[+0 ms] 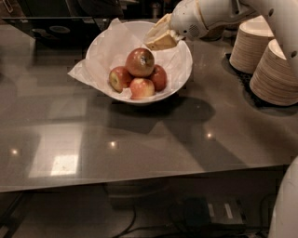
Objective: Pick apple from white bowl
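The apple (140,62), the largest one, dull reddish-brown with a small pale sticker, sits on top of three smaller red-yellow apples (142,87) in the white bowl (184,69). The bowl is wide and lined with crinkled white paper (107,51), and stands at the back middle of the grey table. My gripper (159,38) hangs above the bowl's back right rim, just up and to the right of the apple. It does not touch the apple and holds nothing.
Two tall stacks of beige paper plates (274,69) stand at the right on a dark mat. My white arm (219,14) reaches in from the upper right. The glossy grey table (139,139) runs forward to its front edge.
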Controlling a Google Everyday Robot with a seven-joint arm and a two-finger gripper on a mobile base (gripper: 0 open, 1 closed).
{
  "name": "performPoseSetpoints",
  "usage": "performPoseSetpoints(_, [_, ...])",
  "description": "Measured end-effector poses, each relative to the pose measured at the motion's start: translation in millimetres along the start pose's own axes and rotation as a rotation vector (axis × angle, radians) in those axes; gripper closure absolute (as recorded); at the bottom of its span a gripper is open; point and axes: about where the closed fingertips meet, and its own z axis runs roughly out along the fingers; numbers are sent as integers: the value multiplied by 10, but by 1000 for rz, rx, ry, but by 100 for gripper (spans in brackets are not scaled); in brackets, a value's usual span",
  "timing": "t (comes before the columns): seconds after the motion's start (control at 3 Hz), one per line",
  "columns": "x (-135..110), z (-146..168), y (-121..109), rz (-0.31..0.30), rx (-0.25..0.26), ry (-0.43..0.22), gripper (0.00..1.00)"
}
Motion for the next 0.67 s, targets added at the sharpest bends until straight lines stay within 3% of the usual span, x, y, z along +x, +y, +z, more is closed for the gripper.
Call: performPoseSetpoints(0.67, [0, 1, 0, 0, 0, 0, 35])
